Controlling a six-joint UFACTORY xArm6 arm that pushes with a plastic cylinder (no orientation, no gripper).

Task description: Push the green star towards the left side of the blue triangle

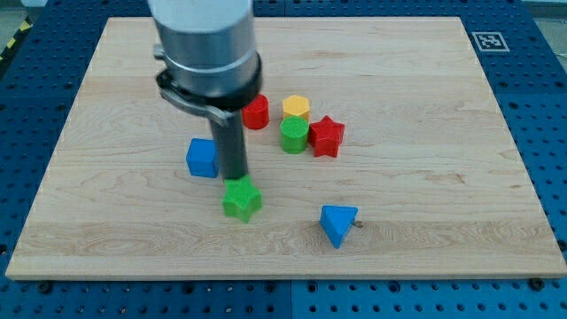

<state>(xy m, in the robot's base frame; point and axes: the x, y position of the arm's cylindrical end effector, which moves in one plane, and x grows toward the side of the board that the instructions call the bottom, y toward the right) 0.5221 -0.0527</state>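
Note:
The green star [242, 199] lies on the wooden board [425, 106] a little below the middle. The blue triangle [338, 223] lies to its right and slightly lower, with a clear gap between them. My tip [236, 178] is at the star's upper edge, touching or almost touching it from the view's top. The rod rises from there to the arm's grey body at the top of the view.
A blue cube [203, 158] sits just left of the rod. A red cylinder [256, 112], a yellow hexagon [296, 107], a green cylinder [294, 135] and a red star [326, 136] cluster above and right of the green star.

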